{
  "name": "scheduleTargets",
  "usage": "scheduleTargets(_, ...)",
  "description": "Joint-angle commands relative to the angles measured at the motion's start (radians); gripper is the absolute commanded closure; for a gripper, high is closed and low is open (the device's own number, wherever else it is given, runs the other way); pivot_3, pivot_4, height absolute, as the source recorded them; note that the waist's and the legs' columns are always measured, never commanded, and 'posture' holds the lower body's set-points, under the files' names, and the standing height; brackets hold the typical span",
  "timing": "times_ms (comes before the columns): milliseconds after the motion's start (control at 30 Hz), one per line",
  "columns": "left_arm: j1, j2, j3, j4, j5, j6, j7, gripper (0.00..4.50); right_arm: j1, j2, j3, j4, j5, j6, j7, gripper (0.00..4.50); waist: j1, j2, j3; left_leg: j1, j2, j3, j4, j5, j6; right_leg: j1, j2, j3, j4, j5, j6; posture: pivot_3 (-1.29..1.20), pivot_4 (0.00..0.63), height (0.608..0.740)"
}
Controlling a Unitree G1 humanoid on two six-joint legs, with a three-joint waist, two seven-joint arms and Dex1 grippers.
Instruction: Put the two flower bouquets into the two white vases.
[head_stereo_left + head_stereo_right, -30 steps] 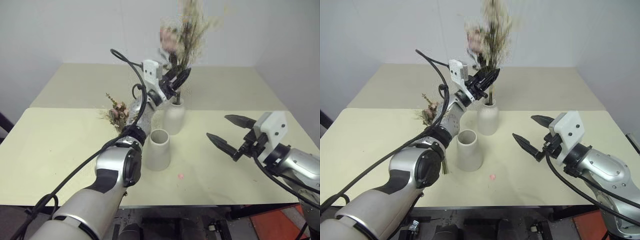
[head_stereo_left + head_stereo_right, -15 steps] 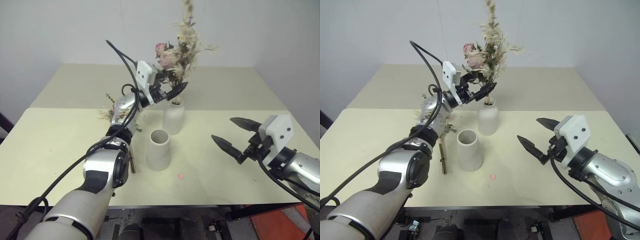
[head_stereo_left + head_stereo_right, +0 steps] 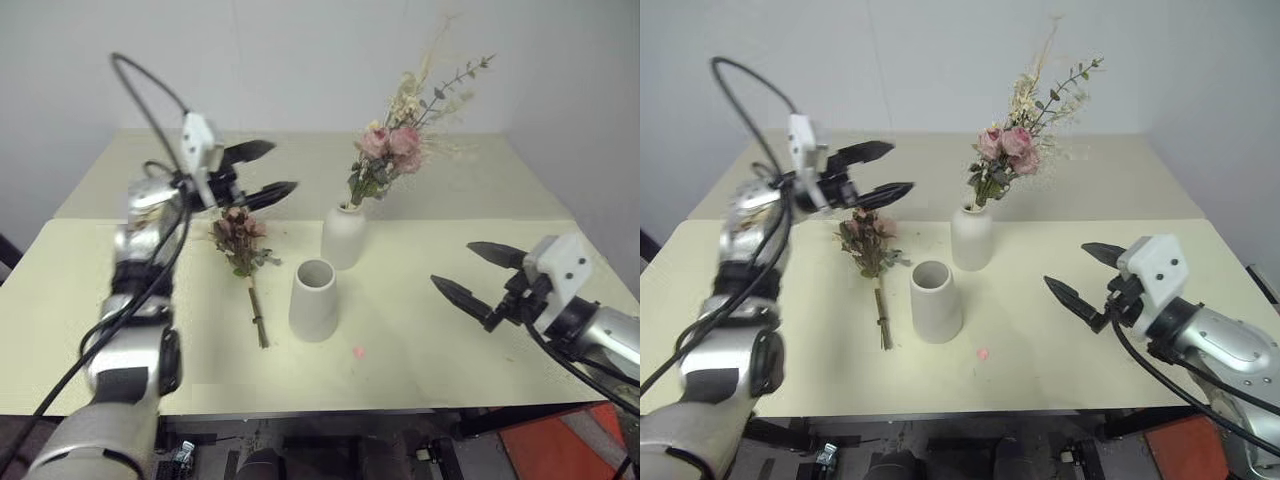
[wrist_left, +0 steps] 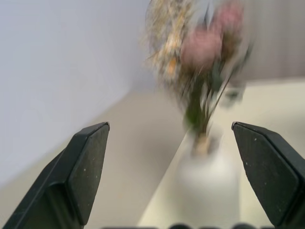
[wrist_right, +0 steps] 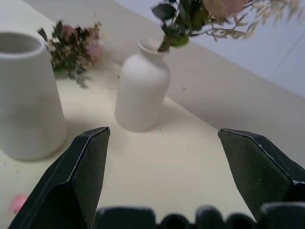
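Here both claws, left claw (image 3: 259, 170) and right claw (image 3: 466, 273), gape empty; matte bottle-shaped vase (image 3: 343, 238) holds roses.

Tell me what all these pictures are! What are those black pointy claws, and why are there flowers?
This is a robot with two arms, seen through its own cameras. Two pictures come from cameras on its head, looking down over a pale table. The other two come from small cameras on its wrists, looking out between the claws.

The black claws are its grippers, like simple hands with two fingers. The left gripper is open and empty, up in the air. The right gripper is open and empty too.

On the table stand two white vases. The bottle-shaped vase already has a bunch of pink flowers standing in it. The wide-mouthed vase in front of it is empty. The second bunch lies flat on the table beside that vase, waiting to go in.
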Motion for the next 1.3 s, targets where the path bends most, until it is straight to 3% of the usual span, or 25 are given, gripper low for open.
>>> scheduleTargets(33, 0.137, 0.060, 0.056, -0.370, -0.053, 0.292, 0.175, 0.02, 0.050, -0.044, -0.124, 0.000, 0.030, -0.041, 0.088, 0.20, 0.005, 0.000, 0.000, 0.000, 0.000, 0.000, 0.000, 0.000, 0.000, 0.000, 0.000, 0.000, 0.000, 0.000, 0.000, 0.00, 0.150, 0.740)
scheduleTargets(133, 0.260, 0.108, 0.062, -0.637, -0.026, 0.646, 0.370, 0.02, 0.079, -0.082, -0.174, 0.057, 0.031, -0.062, 0.166, 0.20, 0.012, 0.000, 0.000, -0.001, 0.001, -0.002, 0.001, 0.000, 0.000, 0.000, -0.001, -0.001, 0.000, 0.000, 0.000, 0.00, 0.150, 0.740)
scheduleTargets(233, 0.304, 0.123, 0.016, -0.814, 0.019, 0.878, 0.516, 0.02, 0.083, -0.120, -0.184, 0.119, 0.014, -0.088, 0.224, 0.20, 0.020, 0.000, 0.000, 0.002, 0.000, -0.002, 0.002, 0.000, 0.000, 0.004, -0.001, -0.002, -0.001, -0.001, 0.001, 0.00, 0.150, 0.740)
scheduleTargets(333, 0.225, 0.069, 0.064, -0.815, -0.056, 1.234, 0.579, 0.02, 0.044, -0.156, -0.154, 0.181, -0.003, -0.107, 0.257, 0.20, 0.021, 0.000, 0.000, 0.008, 0.000, -0.002, 0.002, 0.000, 0.000, 0.009, 0.000, -0.002, -0.002, -0.002, 0.002, 0.00, 0.150, 0.740)
scheduleTargets(400, 0.185, 0.038, 0.083, -0.772, -0.058, 1.365, 0.623, 0.02, 0.020, -0.162, -0.130, 0.195, -0.007, -0.110, 0.257, 0.20, 0.014, 0.000, 0.000, 0.013, 0.000, -0.002, 0.002, 0.000, 0.000, 0.014, 0.000, -0.003, -0.002, -0.006, 0.007, 0.00, 0.150, 0.740)
scheduleTargets(567, 0.144, -0.027, 0.116, -0.682, -0.069, 1.528, 0.696, 0.02, -0.008, -0.147, -0.089, 0.171, -0.010, -0.096, 0.233, 0.20, -0.006, 0.000, 0.000, 0.019, 0.000, -0.002, -0.001, 0.000, 0.000, 0.017, 0.001, -0.001, 0.000, -0.007, 0.006, 0.00, 0.150, 0.740)
scheduleTargets(633, 0.151, -0.021, 0.100, -0.665, -0.084, 1.534, 0.711, 0.02, 0.000, -0.141, -0.097, 0.160, -0.005, -0.093, 0.226, 0.20, -0.008, 0.000, 0.000, 0.019, 0.000, -0.002, -0.002, 0.000, -0.001, 0.015, 0.000, -0.001, 0.000, -0.004, 0.000, 0.00, 0.150, 0.740)
scheduleTargets(967, 0.136, -0.082, 0.128, -0.423, -0.103, 1.503, 0.763, 0.02, 0.061, -0.107, -0.109, 0.127, -0.028, -0.094, 0.176, 0.20, 0.006, 0.000, 0.000, 0.018, -0.002, -0.002, -0.004, 0.000, -0.001, 0.015, -0.001, -0.001, -0.001, -0.005, -0.001, 0.00, 0.150, 0.740)
scheduleTargets(1067, 0.102, -0.099, 0.115, -0.345, -0.118, 1.460, 0.747, 0.61, 0.057, -0.096, -0.111, 0.108, -0.019, -0.079, 0.147, 0.20, 0.008, 0.000, 0.000, 0.019, -0.002, -0.002, -0.004, 0.000, -0.001, 0.015, -0.001, -0.002, 0.000, -0.005, -0.001, 0.00, 0.150, 0.740)
scheduleTargets(1300, 0.079, -0.106, 0.068, -0.222, -0.117, 1.364, 0.739, 2.94, 0.091, -0.081, -0.125, 0.076, -0.016, -0.072, 0.118, 0.20, 0.005, 0.000, 0.000, 0.018, -0.002, -0.002, -0.004, 0.000, -0.001, 0.015, -0.001, -0.002, -0.001, -0.006, -0.001, 0.00, 0.150, 0.740)
